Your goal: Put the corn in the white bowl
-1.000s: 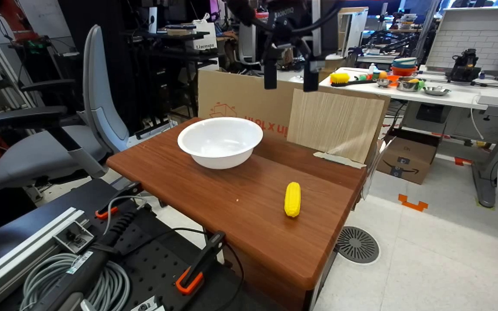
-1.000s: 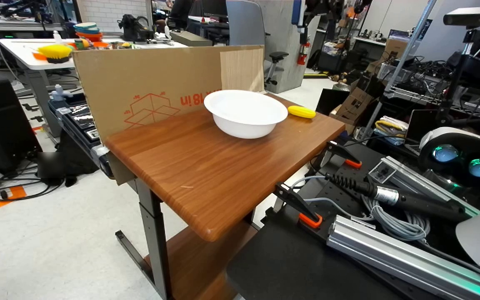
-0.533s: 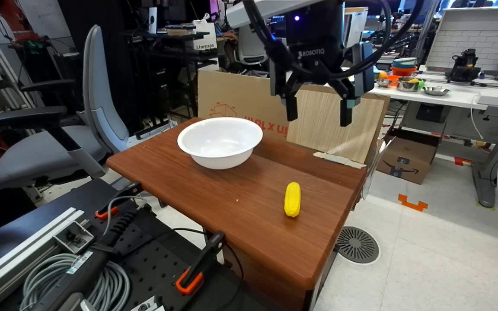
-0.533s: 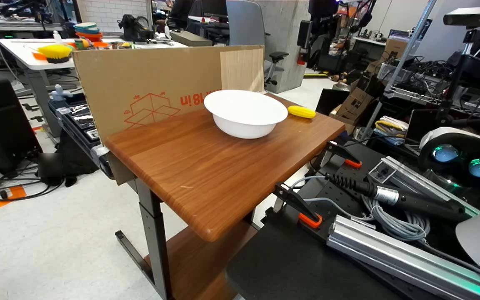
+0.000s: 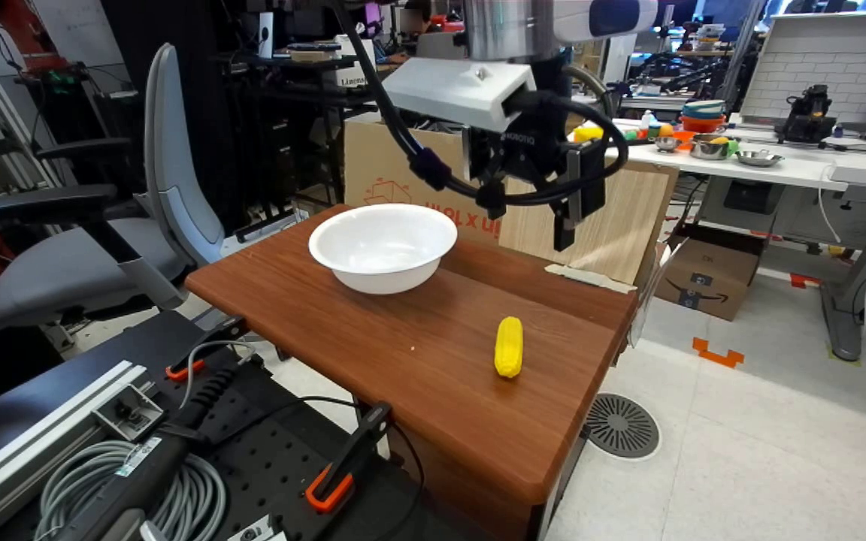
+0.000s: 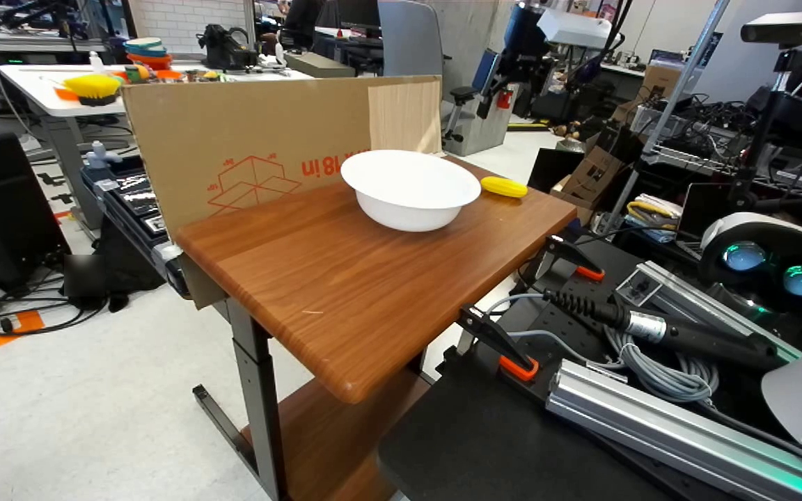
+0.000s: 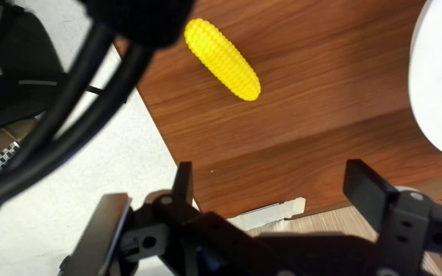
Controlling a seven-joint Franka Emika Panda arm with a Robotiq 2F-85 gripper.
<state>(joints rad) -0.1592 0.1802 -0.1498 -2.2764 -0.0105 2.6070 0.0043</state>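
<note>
The corn [image 7: 223, 59] lies on the table [image 6: 345, 278], bright yellow, beaded with kernels and round-ended, apart from the white bowl [image 5: 384, 282]. Higher up hangs the gripper [image 7: 269, 172], spread wide; in an exterior view its body reads ROBOTIQ, with black cables [image 5: 531, 197] looping across it. Cardboard [image 6: 269, 132] along the table's edge shows red upside-down print, "18 in" legible. Farther off, a bag [image 5: 350, 64] reads "Linens", the rest hidden, and a box [image 5: 715, 272] bears a curved arrow.

The arm [image 5: 602, 19] has a silver cylinder [image 5: 507, 34], white angular housing [image 5: 452, 90], thick black cables [image 7: 115, 92] and black jaws.
</note>
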